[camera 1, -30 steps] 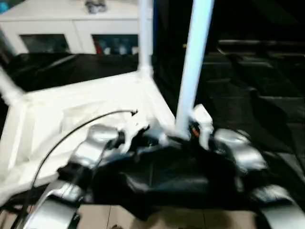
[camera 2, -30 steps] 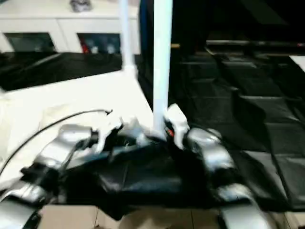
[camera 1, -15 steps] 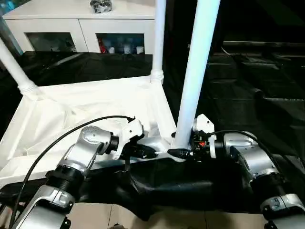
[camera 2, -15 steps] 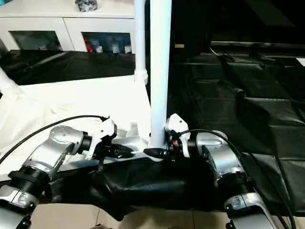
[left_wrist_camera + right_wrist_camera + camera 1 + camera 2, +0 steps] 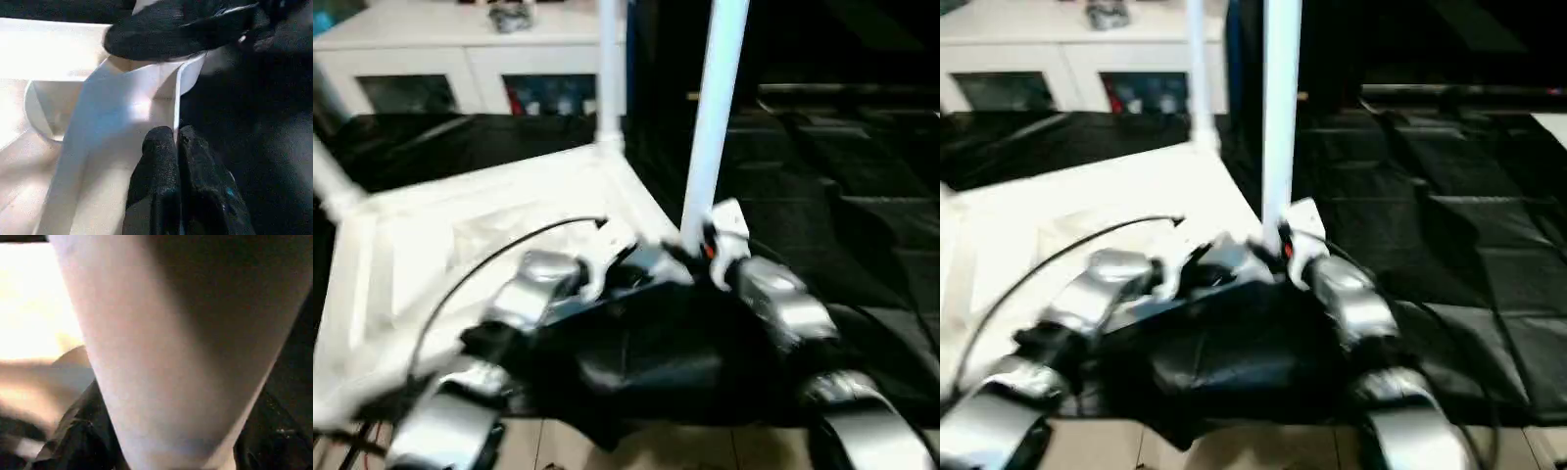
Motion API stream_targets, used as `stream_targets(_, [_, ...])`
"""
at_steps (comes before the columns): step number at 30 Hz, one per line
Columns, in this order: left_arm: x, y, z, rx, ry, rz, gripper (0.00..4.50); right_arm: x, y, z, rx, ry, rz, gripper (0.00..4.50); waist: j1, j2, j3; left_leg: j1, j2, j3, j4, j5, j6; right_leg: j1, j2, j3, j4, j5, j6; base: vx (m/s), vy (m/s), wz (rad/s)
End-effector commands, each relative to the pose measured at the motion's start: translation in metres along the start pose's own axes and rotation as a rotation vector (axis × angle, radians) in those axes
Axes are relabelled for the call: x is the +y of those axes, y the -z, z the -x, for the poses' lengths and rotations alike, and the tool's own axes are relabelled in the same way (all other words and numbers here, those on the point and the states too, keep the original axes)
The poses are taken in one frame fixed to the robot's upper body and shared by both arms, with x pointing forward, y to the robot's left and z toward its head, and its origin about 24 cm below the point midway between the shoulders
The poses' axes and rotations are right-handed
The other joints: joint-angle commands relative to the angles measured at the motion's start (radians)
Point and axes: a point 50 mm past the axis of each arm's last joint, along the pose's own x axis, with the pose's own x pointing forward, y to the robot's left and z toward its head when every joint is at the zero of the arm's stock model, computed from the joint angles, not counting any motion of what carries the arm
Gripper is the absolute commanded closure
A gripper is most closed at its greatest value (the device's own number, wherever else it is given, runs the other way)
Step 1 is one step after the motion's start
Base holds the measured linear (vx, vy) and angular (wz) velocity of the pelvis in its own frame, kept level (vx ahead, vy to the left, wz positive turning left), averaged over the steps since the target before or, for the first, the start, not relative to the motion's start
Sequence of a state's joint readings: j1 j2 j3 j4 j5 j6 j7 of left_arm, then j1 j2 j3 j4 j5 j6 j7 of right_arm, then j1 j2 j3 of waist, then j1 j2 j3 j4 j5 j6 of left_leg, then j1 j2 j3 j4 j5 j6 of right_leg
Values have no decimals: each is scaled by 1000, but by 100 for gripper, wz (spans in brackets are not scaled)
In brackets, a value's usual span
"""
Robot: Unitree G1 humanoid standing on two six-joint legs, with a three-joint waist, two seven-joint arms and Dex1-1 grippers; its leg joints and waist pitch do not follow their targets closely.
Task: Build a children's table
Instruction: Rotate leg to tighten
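**Near-corner leg being seated while the tabletop is pinned**

The white tabletop (image 5: 460, 245) lies upside down on black sheeting (image 5: 862, 196), ribbed underside up, so its corner sockets face upward to take the legs. At its far left corner one leg (image 5: 328, 181) leans outward from its socket; at the far right corner a second leg (image 5: 610, 69) stands upright.

The left gripper (image 5: 177, 147) is at the tabletop's near edge, its two black fingers pressed together on the thin upright rim wall (image 5: 178, 98). That hold probably keeps the tabletop from sliding or tipping while a leg goes in.

At the near right corner a third leg (image 5: 715, 108) stands upright, its base at the socket. The right gripper (image 5: 700, 250) sits at that base, likely to steady or press it home; its fingers are partly closed around the leg. A white glass-door cabinet (image 5: 470, 69) stands beyond the sheeting.
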State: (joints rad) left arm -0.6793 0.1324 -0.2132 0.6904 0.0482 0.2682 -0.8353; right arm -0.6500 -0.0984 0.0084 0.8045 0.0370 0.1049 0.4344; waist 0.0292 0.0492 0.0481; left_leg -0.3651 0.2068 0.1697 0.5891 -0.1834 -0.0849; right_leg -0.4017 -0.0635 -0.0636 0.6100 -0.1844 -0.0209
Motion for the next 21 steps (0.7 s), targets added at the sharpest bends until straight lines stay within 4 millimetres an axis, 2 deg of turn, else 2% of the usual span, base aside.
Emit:
stream_targets(1, [-7, -21, -13, -58, -19, -27, 450, 44, 23, -14, 120, -134, 6, 189, 0, -12, -62, 0, 8, -2, -63, -186, 41, 55, -66, 39, -89, -270, -191, 0, 0, 0])
stream_targets(2, [-8, -21, -13, -61, -12, -30, 450, 45, 22, -14, 115, -138, -4, 189, 0, -12, -64, -2, 8, -2, -62, -179, 47, 56, -67, 39, -88, -256, -194, 0, 0, 0])
stream_targets(3, [-9, -22, -14, -66, -1, -34, 450, 46, 21, -15, 107, -148, -22, 133, 1, -10, -66, -2, 9, 0, -60, -161, 59, 57, -67, 40, -85, -218, -204, 0, 0, 0])
stream_targets(5, [-14, -21, -14, -75, 50, -53, 450, 48, 18, -16, 89, -183, -59, 119, 1, -12, -66, -3, 10, 1, -60, -147, 73, 58, -65, 40, -82, -176, -219, 0, 0, 0])
stream_targets(6, [-16, -19, -12, -80, 83, -62, 450, 47, 15, -16, 80, -206, -60, 102, 1, -10, -65, -4, 12, 0, -60, -146, 76, 60, -66, 39, -80, -169, -225, 0, 0, 0])
stream_targets(7, [-17, -18, -11, -82, 94, -64, 450, 46, 15, -16, 79, -209, -54, 102, 1, -12, -64, -3, 12, 0, -61, -156, 77, 60, -67, 39, -81, -178, -227, 0, 0, 0])
stream_targets(10, [-18, -14, -8, -84, 129, -80, 450, 42, 12, -13, 61, -258, 13, 66, -5, -11, -63, -2, 13, 0, -61, -170, 76, 59, -68, 40, -83, -193, -231, 0, 0, 0])
stream_targets(14, [-18, -10, -1, -83, 190, -94, 450, 39, 8, -3, 24, -396, 99, 66, -6, -12, -64, -4, 15, 0, -60, -165, 87, 61, -67, 40, -79, -170, -242, 0, 0, 0])
stream_targets(15, [-20, -7, 5, -84, 246, -102, 450, 37, 8, 5, 13, -489, 141, 66, -4, -12, -64, -3, 17, 0, -60, -166, 93, 63, -67, 38, -79, -161, -246, 0, 0, 0])
stream_targets(16, [-20, -7, 5, -84, 248, -103, 450, 37, 8, 6, 12, -492, 142, 66, 0, -12, -63, -4, 18, 1, -60, -161, 103, 63, -67, 39, -78, -149, -247, 0, 0, 0])
stream_targets(18, [-22, -5, 11, -89, 322, -117, 450, 34, 9, 17, 17, -607, 171, 66, 2, -9, -63, -2, 19, 3, -59, -162, 107, 60, -64, 38, -77, -145, -253, 0, 0, 0])
stream_targets(19, [-23, -5, 14, -92, 348, -123, 450, 34, 9, 22, 21, -649, 177, 66, 8, -13, -64, 0, 21, 4, -57, -166, 112, 62, -64, 39, -76, -144, -252, 0, 0, 0])
stream_targets(21, [-24, -3, 19, -82, 401, -124, 450, 31, 10, 32, 28, -731, 209, 66, 13, -10, -62, 2, 23, 4, -60, -173, 111, 59, -65, 39, -77, -156, -252, 0, 0, 0])
